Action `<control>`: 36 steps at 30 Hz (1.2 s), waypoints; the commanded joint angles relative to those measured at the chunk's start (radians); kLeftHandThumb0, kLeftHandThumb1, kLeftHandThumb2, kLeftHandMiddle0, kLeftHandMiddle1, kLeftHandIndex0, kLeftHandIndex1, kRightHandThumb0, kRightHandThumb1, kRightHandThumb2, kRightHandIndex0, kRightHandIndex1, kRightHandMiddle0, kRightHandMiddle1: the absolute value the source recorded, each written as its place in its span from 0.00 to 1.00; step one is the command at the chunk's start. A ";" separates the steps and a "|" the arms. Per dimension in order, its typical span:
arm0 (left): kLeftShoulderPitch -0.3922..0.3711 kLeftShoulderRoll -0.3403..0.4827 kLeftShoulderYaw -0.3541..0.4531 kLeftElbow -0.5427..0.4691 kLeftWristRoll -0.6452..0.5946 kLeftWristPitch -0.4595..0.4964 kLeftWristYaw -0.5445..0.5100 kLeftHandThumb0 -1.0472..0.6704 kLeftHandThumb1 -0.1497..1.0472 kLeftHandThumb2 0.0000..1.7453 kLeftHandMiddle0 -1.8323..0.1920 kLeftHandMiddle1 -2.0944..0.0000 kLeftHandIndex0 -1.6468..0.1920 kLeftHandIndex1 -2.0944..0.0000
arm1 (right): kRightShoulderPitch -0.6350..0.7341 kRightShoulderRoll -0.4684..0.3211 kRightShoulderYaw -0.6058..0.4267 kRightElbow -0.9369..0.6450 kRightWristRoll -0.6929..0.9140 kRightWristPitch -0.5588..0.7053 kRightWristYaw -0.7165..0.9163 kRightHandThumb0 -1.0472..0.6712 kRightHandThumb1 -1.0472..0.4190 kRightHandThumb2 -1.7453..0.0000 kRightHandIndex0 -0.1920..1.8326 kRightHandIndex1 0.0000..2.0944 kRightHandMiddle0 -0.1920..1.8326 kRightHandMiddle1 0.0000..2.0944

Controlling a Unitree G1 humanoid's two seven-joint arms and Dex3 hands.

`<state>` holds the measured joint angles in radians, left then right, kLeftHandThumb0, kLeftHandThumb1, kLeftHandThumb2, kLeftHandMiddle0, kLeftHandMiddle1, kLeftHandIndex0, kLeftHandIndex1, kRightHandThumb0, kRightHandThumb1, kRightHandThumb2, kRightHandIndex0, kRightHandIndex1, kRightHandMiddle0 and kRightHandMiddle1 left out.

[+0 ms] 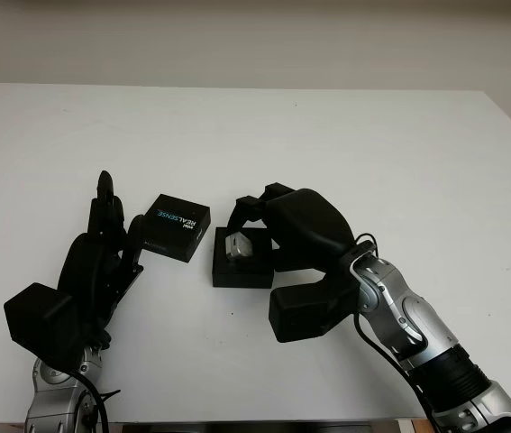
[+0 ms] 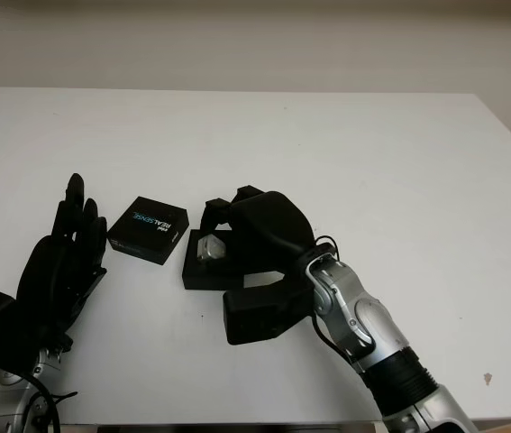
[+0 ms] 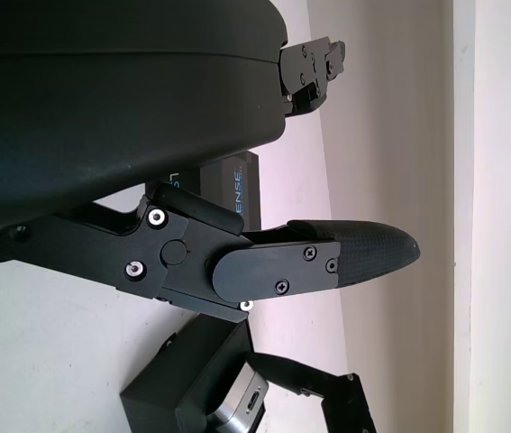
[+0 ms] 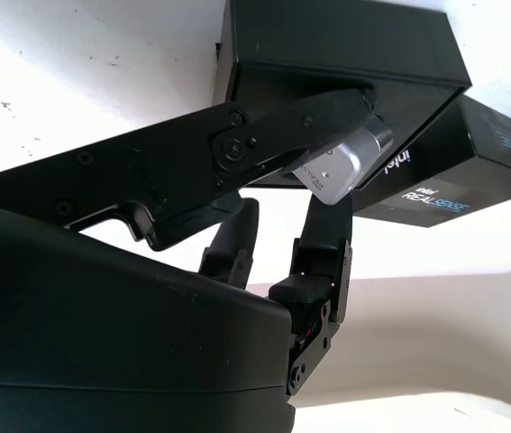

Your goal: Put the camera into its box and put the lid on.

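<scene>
Near the centre of the left eye view, a little below the middle: right robot hand closed around the small silver camera, holding it over the open black box. Fingers pinched against the camera's body in the right wrist view, the camera tilted, one end at the box's edge; cannot tell whether it touches the box's floor. Box lying flat on the white desk, just below centre of the frame.

Just left of the box and slightly higher in the frame: black lid with "REALSENSE" lettering on its top, lying flat on the desk, turned at an angle, close to the box; hard to tell whether a corner touches it.

Lower left of the frame: left robot hand, open and holding nothing, fingertips pointing up the frame, close beside the lid's left edge; cannot tell whether touching it. In the left wrist view, one long finger reaching across, with the lid's printed side behind it.
</scene>
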<state>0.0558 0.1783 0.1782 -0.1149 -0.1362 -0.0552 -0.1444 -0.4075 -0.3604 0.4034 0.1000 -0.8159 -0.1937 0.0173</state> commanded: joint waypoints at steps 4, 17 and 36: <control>0.007 0.000 -0.004 -0.015 0.005 0.002 0.001 0.16 1.00 0.28 1.00 1.00 1.00 1.00 | 0.005 -0.002 -0.006 0.024 0.012 -0.048 -0.061 0.39 0.07 0.97 0.22 0.68 0.35 0.65; 0.008 -0.003 -0.004 -0.013 0.000 0.004 -0.003 0.16 1.00 0.28 1.00 1.00 1.00 1.00 | -0.023 0.042 -0.040 0.114 0.040 -0.123 -0.273 0.40 0.08 0.97 0.23 0.68 0.35 0.72; 0.007 0.001 -0.005 -0.009 0.002 0.001 -0.010 0.16 1.00 0.28 1.00 1.00 1.00 1.00 | -0.037 0.172 -0.162 0.187 0.402 -0.105 -0.151 0.41 0.06 0.97 0.12 0.72 0.27 0.81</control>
<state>0.0598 0.1763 0.1765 -0.1151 -0.1357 -0.0539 -0.1509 -0.4426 -0.1992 0.2592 0.3199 -0.4426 -0.3086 -0.1523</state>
